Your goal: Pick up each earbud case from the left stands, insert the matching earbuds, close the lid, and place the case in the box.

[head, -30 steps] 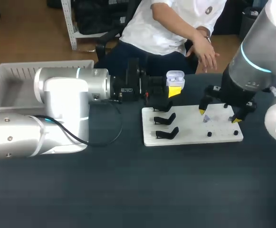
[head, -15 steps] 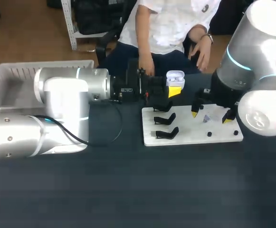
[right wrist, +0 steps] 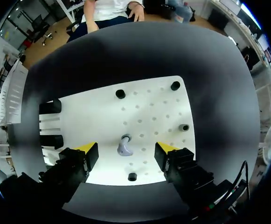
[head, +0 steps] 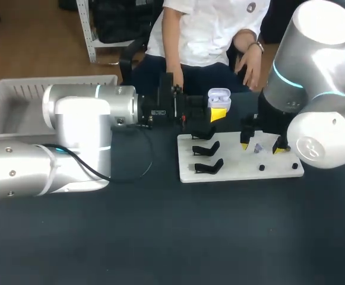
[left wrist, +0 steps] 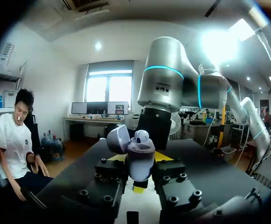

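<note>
Two arms work a dark table point(head: 160, 237) in the head view: the left gripper point(head: 218, 110) is clamped on an open earbud case point(head: 219, 97), held in the air just past the far edge of a white board point(head: 237, 171). The right gripper point(head: 260, 146) hangs over the board's right half, fingers apart on either side of a small earbud point(head: 257, 148). Black stands point(head: 206, 157) line the board's left edge, a white box point(head: 18, 95) sits at the far left corner, and dark tabletop runs from the board's near edge toward the camera. From the left wrist, the case point(left wrist: 139, 158) stands upright in the left gripper point(left wrist: 139, 175), lid tipped back, one earbud seated point(left wrist: 142, 136) inside, and the right arm point(left wrist: 165, 93) rises close ahead. From the right wrist, the right gripper point(right wrist: 126, 150) brackets the loose earbud point(right wrist: 124, 149) without touching it; the earbud lies on the board point(right wrist: 149, 102) among black pegs point(right wrist: 120, 94), the stands point(right wrist: 50, 107) along one edge and the box point(right wrist: 11, 93) beyond them.
</note>
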You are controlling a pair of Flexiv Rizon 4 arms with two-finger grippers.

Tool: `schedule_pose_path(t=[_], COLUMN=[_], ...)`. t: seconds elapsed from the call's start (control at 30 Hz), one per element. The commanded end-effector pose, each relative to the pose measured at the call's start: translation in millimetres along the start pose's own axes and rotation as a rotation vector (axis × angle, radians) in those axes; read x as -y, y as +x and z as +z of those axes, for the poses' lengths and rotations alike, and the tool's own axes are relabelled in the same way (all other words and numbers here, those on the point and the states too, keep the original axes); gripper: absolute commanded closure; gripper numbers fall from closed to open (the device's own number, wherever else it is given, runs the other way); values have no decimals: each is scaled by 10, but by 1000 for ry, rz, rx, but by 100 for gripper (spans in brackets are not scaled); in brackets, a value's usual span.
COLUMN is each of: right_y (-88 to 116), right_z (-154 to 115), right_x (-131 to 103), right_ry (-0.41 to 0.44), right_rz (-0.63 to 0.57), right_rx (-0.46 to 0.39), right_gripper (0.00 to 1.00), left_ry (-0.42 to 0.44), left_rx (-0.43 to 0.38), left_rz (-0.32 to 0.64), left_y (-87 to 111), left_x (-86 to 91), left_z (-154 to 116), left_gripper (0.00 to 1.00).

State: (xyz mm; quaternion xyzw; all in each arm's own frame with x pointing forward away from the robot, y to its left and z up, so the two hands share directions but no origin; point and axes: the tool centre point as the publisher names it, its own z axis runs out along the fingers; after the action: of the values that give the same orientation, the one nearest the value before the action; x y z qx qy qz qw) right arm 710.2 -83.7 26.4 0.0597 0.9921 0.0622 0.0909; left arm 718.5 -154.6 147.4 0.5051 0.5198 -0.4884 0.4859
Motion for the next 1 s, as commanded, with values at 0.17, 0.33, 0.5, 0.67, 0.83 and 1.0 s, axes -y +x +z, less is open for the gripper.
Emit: schedule_pose_path(t=[0.17,0.33,0.5,0.67,0.83,1.0], right_y=[-2,-19,-14,0,-3,-3], right_z=[24,28,34,33,37,39], right_x=[-40,-30,-11,-17,-21,-24], right_ry=[-1,-1,6,5,7,6], right_rz=[9,9,15,16,16,24], right_rx=[-3,0,-2,-9,-6,-4], right_gripper=[42,53,55,56,65,66], left_ry=[3,3,3,3,3,3], left_rx=[-2,-2,-2,-2,-2,-2], left_rz=[-1,-1,-1,-1,-1,-1], left_y=[-2,-2,-2,-2,-2,-2], left_x=[-15,-15,-15,-15,-15,-15], left_z=[7,7,7,7,7,7], left_gripper=[100,100,100,100,100,100])
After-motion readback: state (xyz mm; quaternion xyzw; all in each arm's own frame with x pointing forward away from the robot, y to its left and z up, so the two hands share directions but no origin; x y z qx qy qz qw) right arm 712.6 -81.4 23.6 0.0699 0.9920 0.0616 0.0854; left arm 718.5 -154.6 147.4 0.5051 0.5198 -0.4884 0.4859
